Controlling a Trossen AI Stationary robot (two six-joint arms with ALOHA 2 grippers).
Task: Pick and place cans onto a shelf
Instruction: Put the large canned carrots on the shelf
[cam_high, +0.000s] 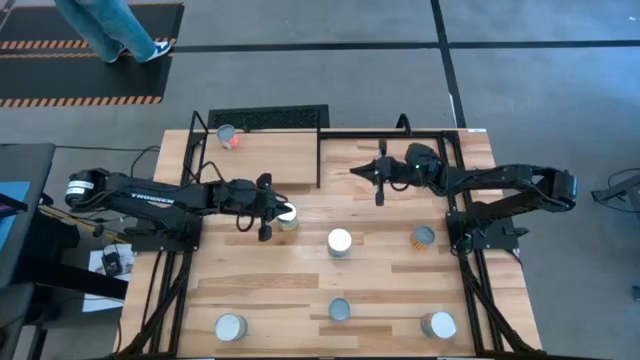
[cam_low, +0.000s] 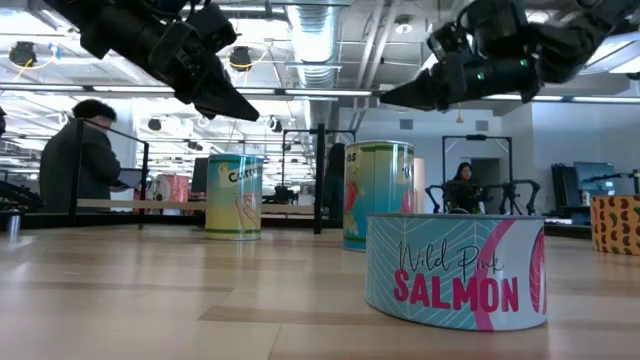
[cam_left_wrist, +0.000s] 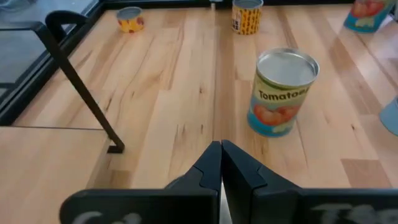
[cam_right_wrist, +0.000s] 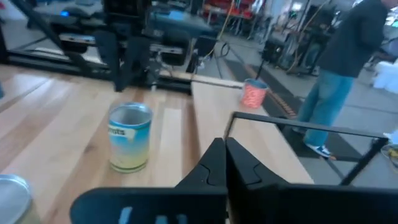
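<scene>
Both grippers hang shut and empty above the table. My left gripper (cam_high: 281, 207) (cam_left_wrist: 221, 155) points toward the table's right edge, just above a yellow-green can with a blue band (cam_high: 288, 219) (cam_low: 235, 195) (cam_right_wrist: 130, 137) that stands upright. My right gripper (cam_high: 356, 171) (cam_right_wrist: 224, 152) points toward the left edge at the far middle. A tomato can (cam_high: 340, 242) (cam_left_wrist: 283, 93) stands upright at mid-table. The shelf (cam_high: 270, 155) (cam_right_wrist: 239, 124) is the pale board at the far left, and a reddish can (cam_high: 228, 135) (cam_right_wrist: 254, 93) stands on it.
Upright cans stand around the table: a yellow one (cam_high: 423, 237) at the right, the salmon can (cam_high: 339, 309) (cam_low: 455, 270), and two at the near edge (cam_high: 230, 327) (cam_high: 438, 325). A small red-yellow can (cam_left_wrist: 130, 18) stands far off. Black rods (cam_high: 320, 160) edge the shelf. A person (cam_high: 110, 30) stands beyond the table.
</scene>
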